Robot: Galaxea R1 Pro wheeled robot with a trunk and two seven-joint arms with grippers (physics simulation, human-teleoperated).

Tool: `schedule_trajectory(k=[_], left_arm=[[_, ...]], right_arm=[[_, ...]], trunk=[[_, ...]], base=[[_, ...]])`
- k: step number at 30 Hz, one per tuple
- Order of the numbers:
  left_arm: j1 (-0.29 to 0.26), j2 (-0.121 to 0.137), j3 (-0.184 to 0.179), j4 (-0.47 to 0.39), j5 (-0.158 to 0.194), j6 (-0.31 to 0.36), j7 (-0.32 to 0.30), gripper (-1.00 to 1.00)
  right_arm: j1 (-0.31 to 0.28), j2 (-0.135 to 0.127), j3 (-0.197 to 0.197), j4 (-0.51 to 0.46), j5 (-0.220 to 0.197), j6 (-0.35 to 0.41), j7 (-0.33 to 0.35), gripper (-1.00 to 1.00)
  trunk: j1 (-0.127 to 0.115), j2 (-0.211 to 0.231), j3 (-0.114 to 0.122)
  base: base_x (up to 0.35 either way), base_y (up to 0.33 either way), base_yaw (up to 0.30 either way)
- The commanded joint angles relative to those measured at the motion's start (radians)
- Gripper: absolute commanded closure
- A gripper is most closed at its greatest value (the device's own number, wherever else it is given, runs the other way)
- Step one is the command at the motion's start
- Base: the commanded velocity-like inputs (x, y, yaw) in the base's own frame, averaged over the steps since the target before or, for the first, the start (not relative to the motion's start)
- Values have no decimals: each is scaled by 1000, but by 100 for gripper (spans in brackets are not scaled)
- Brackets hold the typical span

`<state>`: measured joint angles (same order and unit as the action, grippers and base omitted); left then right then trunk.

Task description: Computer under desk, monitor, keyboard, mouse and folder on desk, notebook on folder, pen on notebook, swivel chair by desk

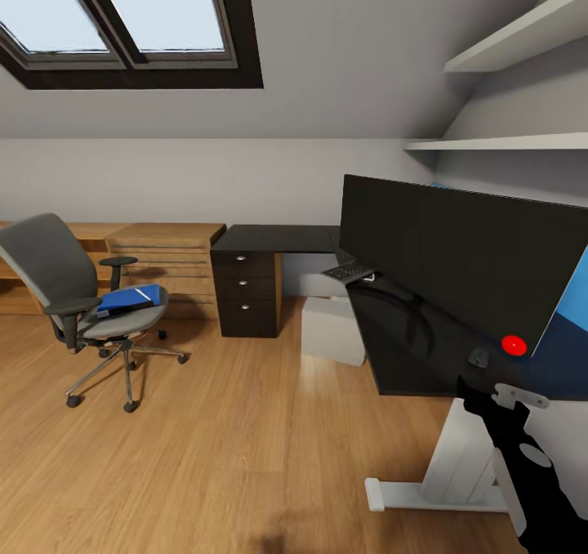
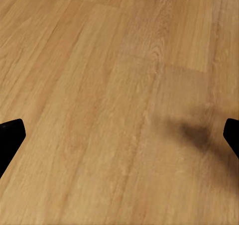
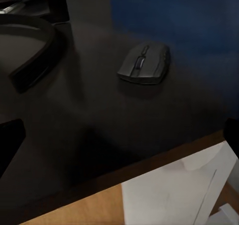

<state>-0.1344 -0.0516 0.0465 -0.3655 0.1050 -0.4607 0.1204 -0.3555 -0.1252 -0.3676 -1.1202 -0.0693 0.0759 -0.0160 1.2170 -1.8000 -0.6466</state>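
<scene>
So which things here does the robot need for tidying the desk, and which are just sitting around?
For the job:
desk
monitor
keyboard
mouse
blue folder on the swivel chair
computer on the floor by the desk

Just there:
wooden drawer cabinet
wall shelves
skylight

Both arms' jaws spread wide, right arm (image 1: 523, 464) raised forward

Folder (image 1: 129, 298) on swivel chair (image 1: 73, 292) (monitor (image 1: 465, 264) on desk (image 1: 408, 358)).
</scene>
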Motion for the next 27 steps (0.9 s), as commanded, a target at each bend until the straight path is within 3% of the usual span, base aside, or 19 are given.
schedule_trajectory(k=[1, 13, 27], left_arm=[[-1, -1, 3, 0, 5, -3, -3, -100], [-1, -1, 3, 0, 5, -4, -3, -100], [-1, -1, 3, 0, 4, -4, -2, -100]], right_arm=[[0, 0, 0, -1, -7, 4, -2, -100], [0, 0, -12, 0, -6, -8, -2, -100], [0, -1, -26, 16, -6, -8, -4, -100]], trunk=[[0, 0, -1], [0, 0, -1], [0, 0, -1]], base=[[0, 0, 0], [114, 0, 0], [16, 0, 0]])
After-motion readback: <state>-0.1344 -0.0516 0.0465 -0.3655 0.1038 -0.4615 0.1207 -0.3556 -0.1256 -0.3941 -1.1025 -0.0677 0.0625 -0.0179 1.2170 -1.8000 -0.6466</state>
